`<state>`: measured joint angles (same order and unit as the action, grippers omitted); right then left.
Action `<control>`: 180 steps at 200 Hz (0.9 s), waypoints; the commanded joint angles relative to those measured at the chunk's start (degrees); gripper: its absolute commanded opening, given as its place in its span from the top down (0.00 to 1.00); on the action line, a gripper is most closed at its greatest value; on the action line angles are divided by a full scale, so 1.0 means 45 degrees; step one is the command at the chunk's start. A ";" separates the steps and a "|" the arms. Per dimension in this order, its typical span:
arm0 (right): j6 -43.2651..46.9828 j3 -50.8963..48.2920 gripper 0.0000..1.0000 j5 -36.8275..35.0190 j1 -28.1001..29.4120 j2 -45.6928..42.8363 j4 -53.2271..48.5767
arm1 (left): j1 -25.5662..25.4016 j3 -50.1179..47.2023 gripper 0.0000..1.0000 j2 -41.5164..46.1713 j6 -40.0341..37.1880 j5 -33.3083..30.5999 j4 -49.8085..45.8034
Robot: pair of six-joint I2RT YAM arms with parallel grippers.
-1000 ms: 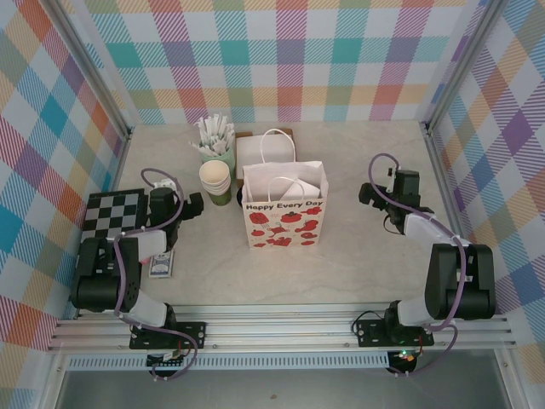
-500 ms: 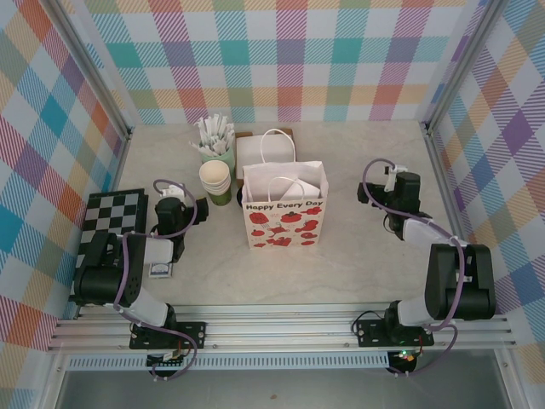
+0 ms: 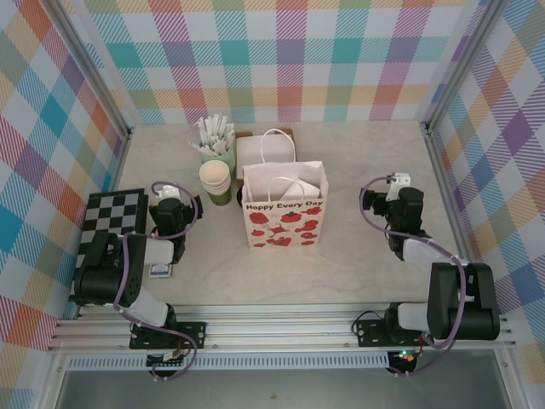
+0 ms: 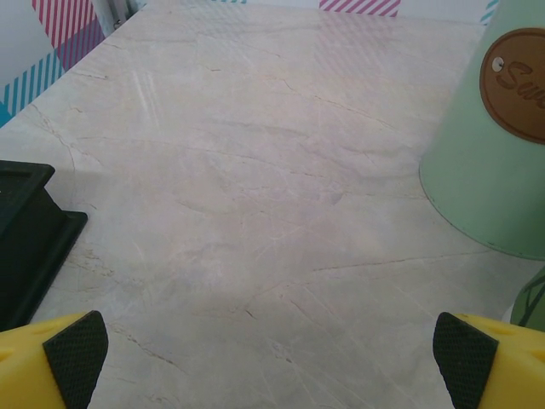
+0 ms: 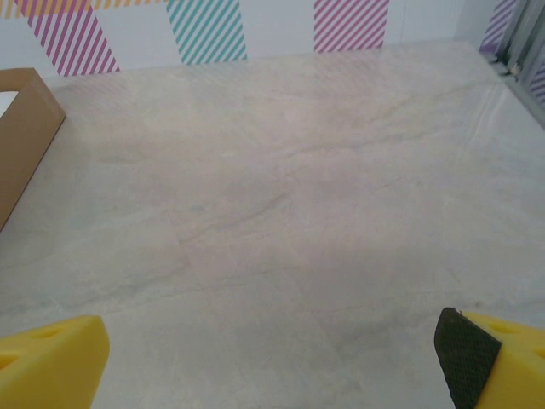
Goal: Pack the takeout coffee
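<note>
The takeout coffee is hidden from view. A white paper bag (image 3: 283,213) printed with red strawberries stands upright and open at the table's middle. My left gripper (image 3: 173,201) (image 4: 272,358) hovers left of the bag, close to a stack of cream-rimmed cups (image 3: 215,181). It is open, with bare table between its yellow fingers (image 4: 72,354). My right gripper (image 3: 392,191) (image 5: 272,358) is right of the bag, open over bare tabletop, holding nothing.
A pale green cup (image 3: 215,146) (image 4: 490,145) full of white sticks stands at the back left. A white box (image 3: 252,150) on a brown tray (image 5: 21,128) sits behind the bag. A black-and-white chequered board (image 3: 112,213) (image 4: 25,243) lies at the left.
The left gripper turned slightly but stayed almost in place. The right gripper shifted slightly nearer and turned. Both stayed open.
</note>
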<state>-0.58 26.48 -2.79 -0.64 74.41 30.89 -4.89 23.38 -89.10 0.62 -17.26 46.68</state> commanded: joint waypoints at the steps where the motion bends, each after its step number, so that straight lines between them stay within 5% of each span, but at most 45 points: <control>1: 0.0870 0.0471 0.00 -0.0308 0.0103 0.0037 0.0943 | -0.0164 -0.0175 0.00 -0.0044 0.0195 -0.0203 0.0389; 42: 0.0548 0.1012 0.00 0.0416 0.0104 0.0886 0.0738 | -0.0162 -0.0187 0.00 -0.0033 0.0198 -0.0185 0.0410; 82: 0.0033 0.2050 0.00 0.0415 0.0343 0.1185 -0.2303 | -0.0164 -0.0183 0.00 -0.0025 0.0186 -0.0156 0.0409; 148: 0.0672 -0.1351 0.00 0.0570 0.0808 0.3001 0.5123 | -0.0164 -0.0175 0.00 -0.0027 0.0171 -0.0133 0.0389; 180: -0.0011 -0.0550 0.00 0.1031 0.0143 0.2992 0.3398 | -0.0164 -0.0175 0.00 -0.0034 0.0145 -0.0076 0.0374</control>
<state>0.95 21.61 0.05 1.52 88.05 41.17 -4.89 23.38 -89.10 0.62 -17.23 46.70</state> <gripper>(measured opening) 0.999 0.999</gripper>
